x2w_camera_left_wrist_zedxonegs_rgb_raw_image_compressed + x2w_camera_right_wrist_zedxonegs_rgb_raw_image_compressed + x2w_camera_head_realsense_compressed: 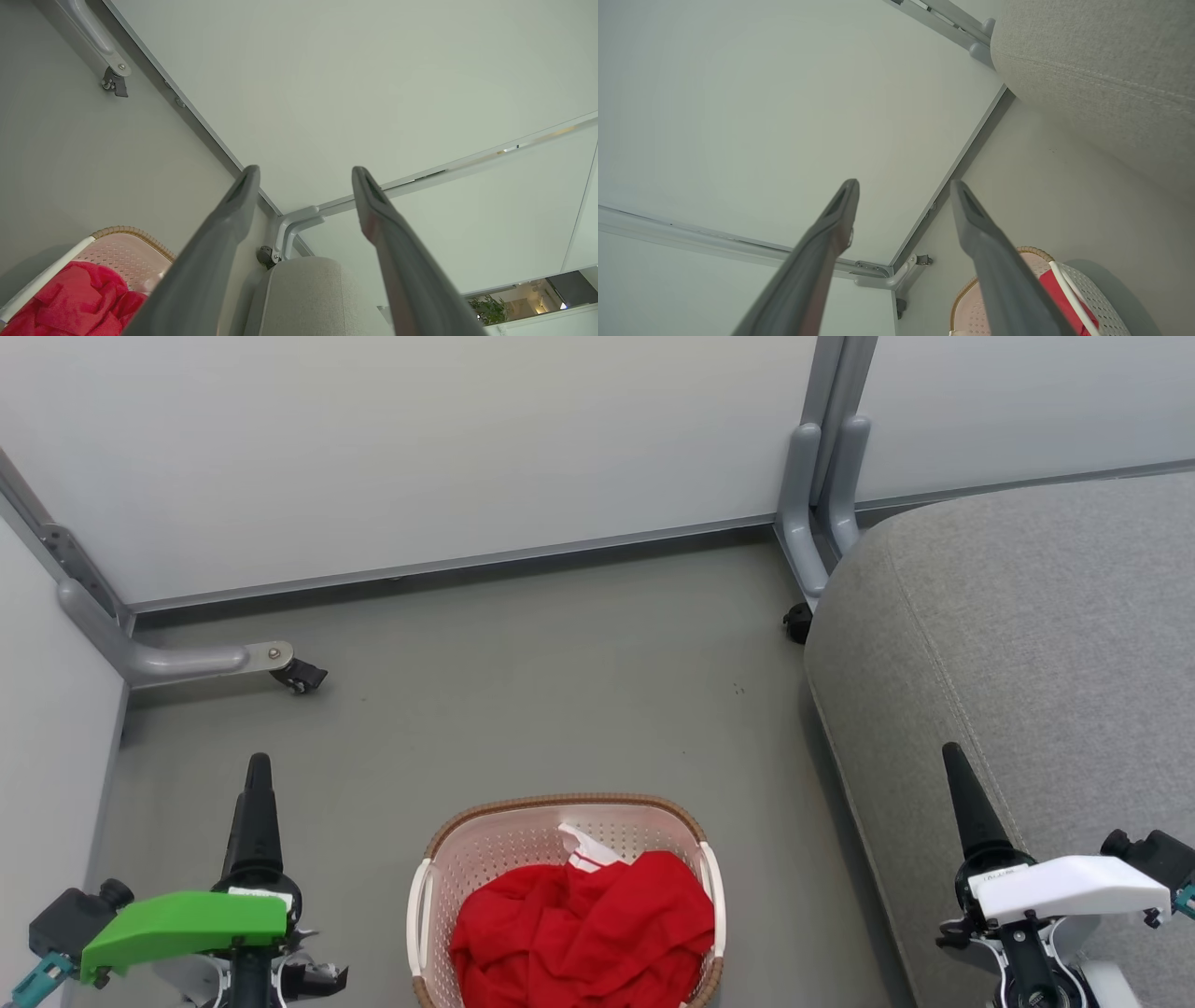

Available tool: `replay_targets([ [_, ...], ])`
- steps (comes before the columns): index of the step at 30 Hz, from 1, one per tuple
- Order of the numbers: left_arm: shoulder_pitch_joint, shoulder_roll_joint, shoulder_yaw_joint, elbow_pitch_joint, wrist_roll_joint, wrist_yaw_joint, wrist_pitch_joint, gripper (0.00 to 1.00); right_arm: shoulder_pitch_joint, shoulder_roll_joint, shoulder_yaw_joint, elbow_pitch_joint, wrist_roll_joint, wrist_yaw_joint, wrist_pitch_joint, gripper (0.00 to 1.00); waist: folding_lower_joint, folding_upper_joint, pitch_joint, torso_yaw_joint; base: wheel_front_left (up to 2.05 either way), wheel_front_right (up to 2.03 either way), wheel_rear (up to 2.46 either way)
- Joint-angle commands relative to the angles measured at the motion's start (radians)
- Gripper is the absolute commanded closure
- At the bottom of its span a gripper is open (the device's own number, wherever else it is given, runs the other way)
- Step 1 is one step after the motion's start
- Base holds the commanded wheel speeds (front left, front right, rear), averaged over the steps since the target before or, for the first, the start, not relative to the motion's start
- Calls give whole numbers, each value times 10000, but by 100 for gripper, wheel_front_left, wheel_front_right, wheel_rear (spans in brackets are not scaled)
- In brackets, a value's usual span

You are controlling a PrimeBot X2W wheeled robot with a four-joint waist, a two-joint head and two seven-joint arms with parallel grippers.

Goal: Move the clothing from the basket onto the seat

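**Status:** in my judgement, no part of the transfer is done.

**Grippers:** Nearest, at the lower left of the head view, my left gripper (258, 775) hangs above the floor (523, 681). Its wrist view shows the two fingers well apart with nothing between them. My right gripper (957, 770), lower right, is likewise spread and empty, and shows against the edge of the seat (1027, 644). Neither touches the load.

**Load:** At bottom centre, between the two grippers, the basket (560, 800) stands on the floor. The clothing (588, 933) lies heaped inside it, red, with a scrap of white trim poking up at the back. I cannot tell from the heap how many pieces it holds. Nothing red lies outside the rim.

**Destination:** Further off, along the right side, the seat carries no garment on the part in view. Beyond it, pale wall panels (420, 448) run across the top.

**Outstanding:** everything. I have to reach into the basket, take hold, lift, carry to the right and lay down on the seat. I should repeat that until the basket is bare.
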Motion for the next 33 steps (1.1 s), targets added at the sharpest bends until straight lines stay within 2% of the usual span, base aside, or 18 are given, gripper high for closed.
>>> replay_targets([
  [1, -333, 71, -62, -223, 467, 59, -101, 0, -243, -78, 37, -220, -373, 3, -120, 0, 0, 0, -1, 4, 0, 0, 0],
  [19, -354, 94, -875, -629, 3729, 685, -695, 0, -300, -101, 357, -388, -3214, 4, -715, 0, 0, 0, 7, 57, 0, 0, 0],
  [33, -398, 106, -1274, -604, 5546, 943, -1086, 0, -335, -117, 623, -222, -4992, 4, -1102, 0, 0, 0, 14, 102, 0, 0, 0],
])
